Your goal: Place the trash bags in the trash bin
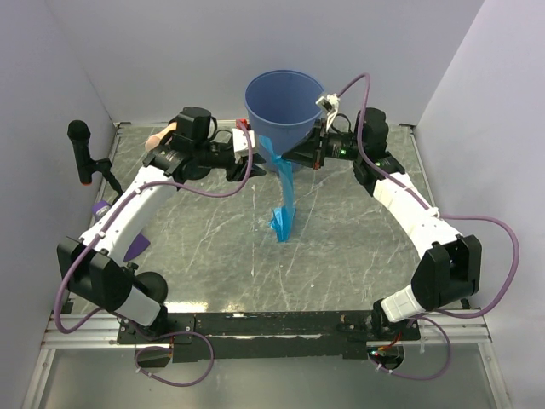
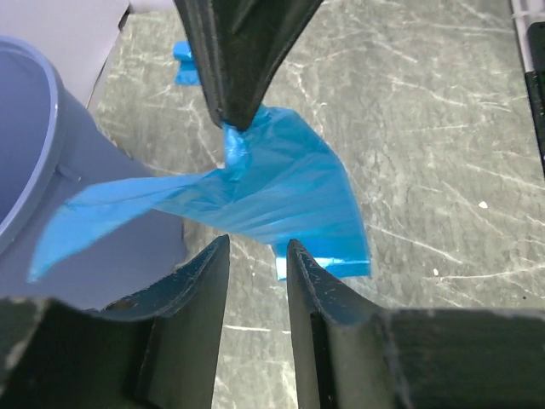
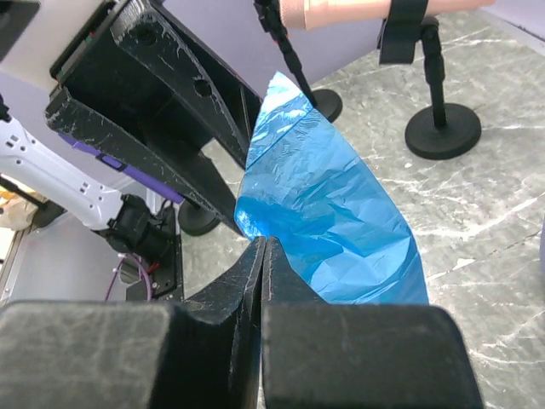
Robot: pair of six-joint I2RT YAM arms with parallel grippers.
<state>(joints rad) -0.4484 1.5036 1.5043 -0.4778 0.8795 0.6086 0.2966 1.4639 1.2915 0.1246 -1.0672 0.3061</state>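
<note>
Counted: one bin (image 1: 283, 128) at far end of table (image 1: 213, 247); two bags, namely large bag (image 1: 285, 183) and small packet (image 2: 187, 64); two arms. Large bag: hanging outside bin, corner against its wall. Small packet: flat on table. Arms: reaching forward, bent inward, tips facing before bin. Jaws of right gripper (image 3: 264, 245): together, clamped on large bag. Jaws of left gripper (image 2: 258, 249): apart, gripping nothing

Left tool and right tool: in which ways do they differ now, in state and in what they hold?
The left tool has its fingers apart, while the right tool is shut. The right tool pinches the trash bag by a bunched edge; the left tool grips nothing, the film lying just past its tips. Both are black and face each other beside the trash bin.
</note>
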